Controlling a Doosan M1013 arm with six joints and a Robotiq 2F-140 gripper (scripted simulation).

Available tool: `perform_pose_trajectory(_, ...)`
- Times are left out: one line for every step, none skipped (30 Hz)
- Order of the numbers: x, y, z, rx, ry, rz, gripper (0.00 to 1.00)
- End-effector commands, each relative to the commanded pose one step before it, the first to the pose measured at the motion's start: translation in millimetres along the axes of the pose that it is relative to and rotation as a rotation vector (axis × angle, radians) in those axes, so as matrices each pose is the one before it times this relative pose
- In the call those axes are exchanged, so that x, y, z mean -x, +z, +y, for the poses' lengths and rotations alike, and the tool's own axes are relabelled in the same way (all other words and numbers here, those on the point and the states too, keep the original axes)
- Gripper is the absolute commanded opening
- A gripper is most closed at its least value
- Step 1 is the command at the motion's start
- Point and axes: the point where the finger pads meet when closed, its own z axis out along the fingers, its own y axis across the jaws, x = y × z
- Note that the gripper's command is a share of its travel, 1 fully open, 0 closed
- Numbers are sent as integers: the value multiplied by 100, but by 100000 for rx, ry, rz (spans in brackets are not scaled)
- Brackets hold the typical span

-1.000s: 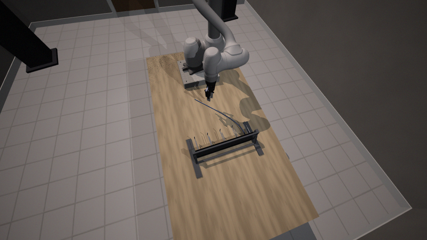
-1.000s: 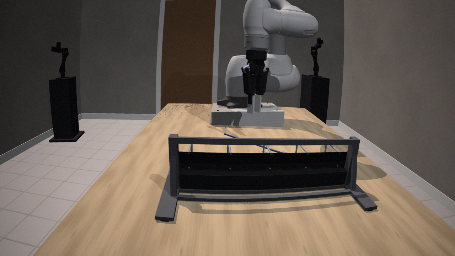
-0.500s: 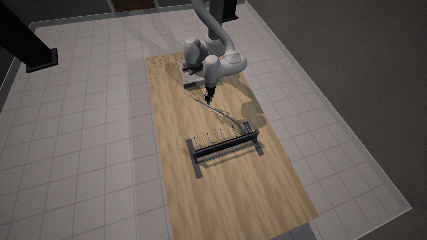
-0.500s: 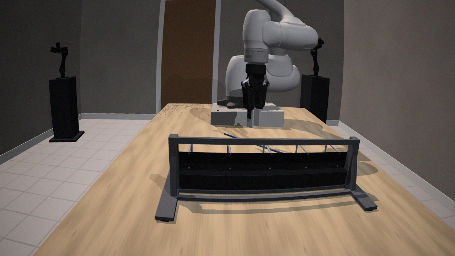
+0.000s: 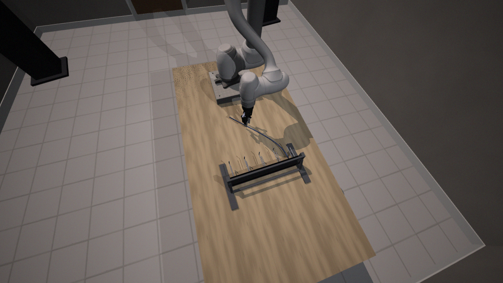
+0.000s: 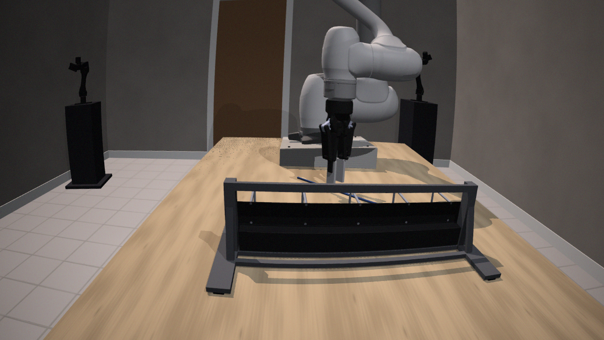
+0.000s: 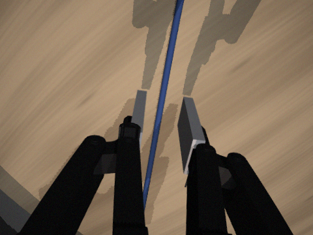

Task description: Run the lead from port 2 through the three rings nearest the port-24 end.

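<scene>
Hand (image 5: pixel 245 124) (image 6: pixel 335 181) (image 7: pixel 162 108) open above worktop (image 5: pixel 242 225) (image 6: pixel 346 308) (image 7: pixel 65 65), blue lead (image 5: pixel 261 133) (image 6: pixel 307 181) (image 7: pixel 162 101) between its parted fingers, rack (image 5: pixel 266 171) (image 6: pixel 350 188) standing nearby.

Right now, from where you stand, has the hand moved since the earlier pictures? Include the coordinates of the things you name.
Yes, downward: in the exterior view, the tips of the hand (image 5: pixel 246 124) (image 6: pixel 336 181) (image 7: pixel 164 94) went from overlapping the arm's base block (image 5: pixel 222 92) (image 6: pixel 295 158) to below its bottom edge.
</scene>
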Motion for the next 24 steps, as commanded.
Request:
perform_pose_trajectory(-3,784,-12,-22,-2,11,20)
perform_pose_trajectory(0,121,0,0,0,0,20)
perform_pose_trajectory(0,103,0,0,0,0,20)
perform_pose_trajectory(0,86,0,0,0,0,20)
perform_pose_trajectory(0,69,0,0,0,0,20)
perform_pose_trajectory(0,54,0,0,0,0,20)
perform_pose_trajectory(0,0,0,0,0,0,20)
perform_pose_trajectory(0,0,0,0,0,0,20)
perform_pose_trajectory(0,40,0,0,0,0,20)
perform_pose_trajectory(0,28,0,0,0,0,20)
perform_pose_trajectory(0,18,0,0,0,0,20)
perform_pose_trajectory(0,9,0,0,0,0,20)
perform_pose_trajectory(0,4,0,0,0,0,20)
perform_pose_trajectory(0,1,0,0,0,0,20)
perform_pose_trajectory(0,0,0,0,0,0,20)
perform_pose_trajectory(0,0,0,0,0,0,20)
perform_pose_trajectory(0,0,0,0,0,0,20)
perform_pose_trajectory(0,0,0,0,0,0,20)
perform_pose_trajectory(0,0,0,0,0,0,20)
perform_pose_trajectory(0,0,0,0,0,0,20)
perform_pose_trajectory(0,0,0,0,0,0,20)
perform_pose_trajectory(0,0,0,0,0,0,20)
perform_pose_trajectory(0,0,0,0,0,0,20)
perform_pose_trajectory(0,0,0,0,0,0,20)
